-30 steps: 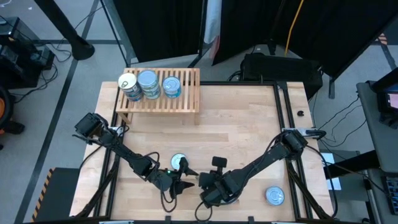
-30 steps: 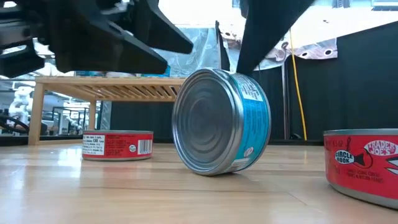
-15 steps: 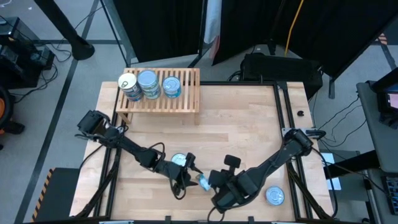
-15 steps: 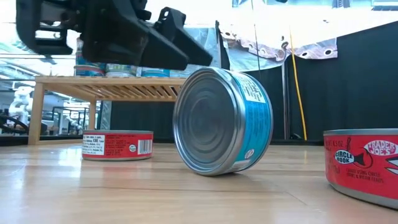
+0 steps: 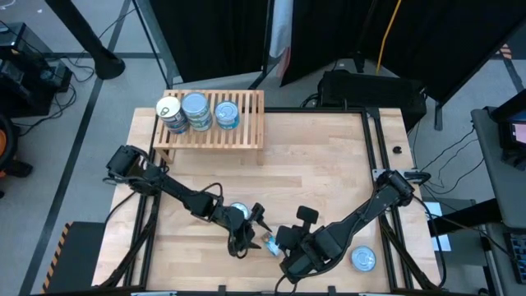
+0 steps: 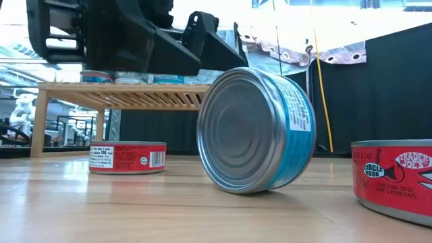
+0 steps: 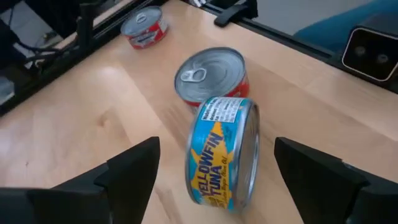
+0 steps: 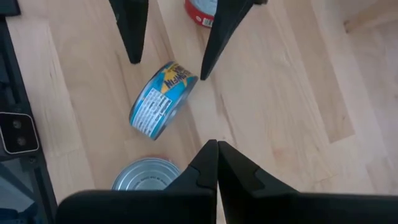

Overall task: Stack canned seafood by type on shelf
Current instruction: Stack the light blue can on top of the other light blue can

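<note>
1. The surface (image 5: 312,164) is a light wooden tabletop in a dark frame, with grey floor, cables and black curtains around it; the low view looks across it to a room with black drapes and a yellow pole.
2. The shelf (image 5: 246,127), a low rack of light wooden slats, stands at the far left part of the surface and carries three stacks of tins (image 5: 196,112) side by side, two with silvery-blue tops and one with a cream top.
3. The left gripper (image 5: 249,231) is low over the near middle of the surface, its jaws released and spread wide, one to each side of the yellowfin tuna can (image 7: 222,152) without gripping it.
4. That blue-labelled can rests tilted on its edge on the surface, its ribbed silver end facing the low camera.
5. Just behind it lies a red-labelled tin (image 7: 211,74) flat on the surface, pull-tab up, clear of the tilted can.
6. Another red-labelled tin (image 5: 363,260) lies flat near the front right corner, well apart from the others.
7. The right gripper (image 5: 283,244) hangs just beside the tilted can on its right, jaws clenched together and empty.
</note>
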{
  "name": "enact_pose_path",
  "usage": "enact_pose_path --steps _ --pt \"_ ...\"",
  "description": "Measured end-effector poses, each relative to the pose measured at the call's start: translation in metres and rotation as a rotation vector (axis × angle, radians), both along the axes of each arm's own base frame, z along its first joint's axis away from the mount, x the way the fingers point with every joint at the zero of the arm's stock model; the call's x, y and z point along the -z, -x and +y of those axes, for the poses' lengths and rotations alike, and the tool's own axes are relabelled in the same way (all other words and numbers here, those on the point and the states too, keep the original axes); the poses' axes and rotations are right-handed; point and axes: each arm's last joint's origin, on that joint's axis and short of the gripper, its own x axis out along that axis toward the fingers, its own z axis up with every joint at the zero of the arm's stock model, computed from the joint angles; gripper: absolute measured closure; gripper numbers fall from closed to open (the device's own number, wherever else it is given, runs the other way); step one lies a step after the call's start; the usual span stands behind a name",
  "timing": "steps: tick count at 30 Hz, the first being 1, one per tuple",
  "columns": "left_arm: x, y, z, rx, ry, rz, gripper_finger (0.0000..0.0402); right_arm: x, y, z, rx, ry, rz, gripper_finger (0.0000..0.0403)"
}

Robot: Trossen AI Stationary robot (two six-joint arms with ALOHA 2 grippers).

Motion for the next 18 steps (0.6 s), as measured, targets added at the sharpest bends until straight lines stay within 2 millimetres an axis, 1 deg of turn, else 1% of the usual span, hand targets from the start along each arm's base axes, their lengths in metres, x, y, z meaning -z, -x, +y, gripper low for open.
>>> enact_pose_path --steps 2,6,10,14,16,18 --pt "0.006 -0.004 -0.001 0.013 0.002 -0.015 0.0077 0.000 0.000 0.000 0.001 -0.001 -0.001 0.0403" --pt "0.021 -0.009 -0.003 0.021 -0.024 0.008 0.0077 0.000 0.000 0.002 -0.002 -0.004 -0.005 0.0403" --pt "0.026 -0.017 -0.005 -0.009 -0.046 -0.001 0.0077 0.000 0.001 0.002 -0.002 -0.004 -0.005 0.0403" --pt "0.030 -0.022 -0.006 -0.003 -0.045 0.009 0.0077 0.000 0.001 0.002 -0.003 -0.004 -0.005 0.0403" --pt "0.031 -0.022 -0.006 0.014 -0.045 0.018 0.0083 0.000 0.001 0.002 -0.003 -0.004 -0.005 0.0403" --pt "0.032 -0.022 -0.007 0.025 -0.055 0.023 0.0096 0.000 0.001 0.002 -0.003 -0.004 -0.005 0.0403"
